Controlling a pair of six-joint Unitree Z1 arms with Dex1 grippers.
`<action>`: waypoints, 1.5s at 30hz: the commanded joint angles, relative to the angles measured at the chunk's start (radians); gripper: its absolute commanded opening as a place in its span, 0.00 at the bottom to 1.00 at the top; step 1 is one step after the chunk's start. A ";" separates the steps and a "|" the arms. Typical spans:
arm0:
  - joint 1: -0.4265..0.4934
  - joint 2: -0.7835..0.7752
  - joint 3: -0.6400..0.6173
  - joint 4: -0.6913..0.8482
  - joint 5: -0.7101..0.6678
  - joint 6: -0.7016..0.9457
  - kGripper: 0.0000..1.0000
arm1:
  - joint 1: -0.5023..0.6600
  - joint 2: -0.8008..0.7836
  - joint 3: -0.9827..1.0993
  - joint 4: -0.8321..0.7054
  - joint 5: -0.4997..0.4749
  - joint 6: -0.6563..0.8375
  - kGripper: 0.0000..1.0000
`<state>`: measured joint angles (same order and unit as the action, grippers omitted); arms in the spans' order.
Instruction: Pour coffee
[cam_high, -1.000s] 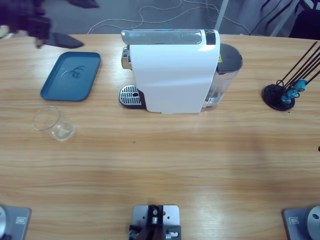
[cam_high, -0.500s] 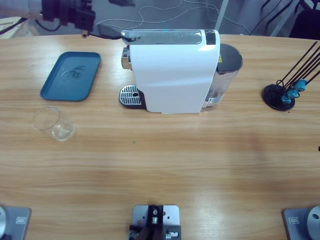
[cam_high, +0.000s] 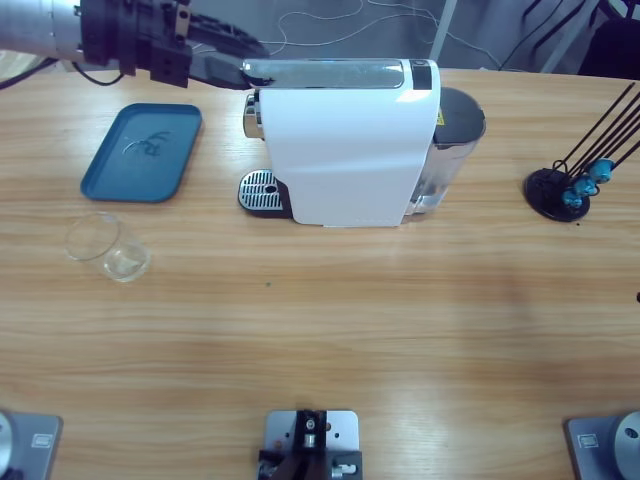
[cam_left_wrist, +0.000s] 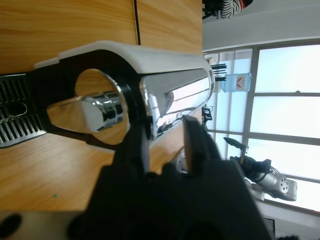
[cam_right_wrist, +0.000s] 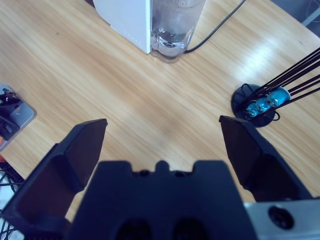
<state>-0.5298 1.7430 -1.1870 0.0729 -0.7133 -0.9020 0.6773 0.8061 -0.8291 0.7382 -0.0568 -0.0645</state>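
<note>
I see the left tool (cam_high: 228, 70), jaws apart, straddling the white coffee machine's chrome lever (cam_left_wrist: 172, 102); right tool (cam_right_wrist: 162, 145) hangs spread wide above the tabletop (cam_right_wrist: 125, 100).

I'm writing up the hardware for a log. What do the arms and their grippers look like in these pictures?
In the high view one arm shows: a silver-grey tube leading to a blocky black wrist and a black gripper. The left gripper has a matte black body with two narrow, tapering black jaws. The right gripper has the same black body, two broad flat black jaws and a silver-grey plate at its lower corner. No markings visible.
</note>
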 joint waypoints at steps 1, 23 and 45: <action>-0.016 -0.060 0.028 -0.110 -0.017 -0.037 0.00 | -0.005 0.005 0.008 0.012 -0.015 0.014 1.00; -0.263 -0.635 0.350 0.259 0.697 1.170 0.99 | -0.187 0.368 0.184 -0.344 -0.356 0.437 0.68; -0.263 -0.686 0.372 0.315 0.753 1.079 0.99 | -0.465 0.673 0.489 -1.165 -0.225 0.372 0.55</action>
<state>-0.7848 1.0220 -0.8332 0.3779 0.0266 0.2015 0.2790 1.3534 -0.3239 -0.3508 -0.3340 0.3396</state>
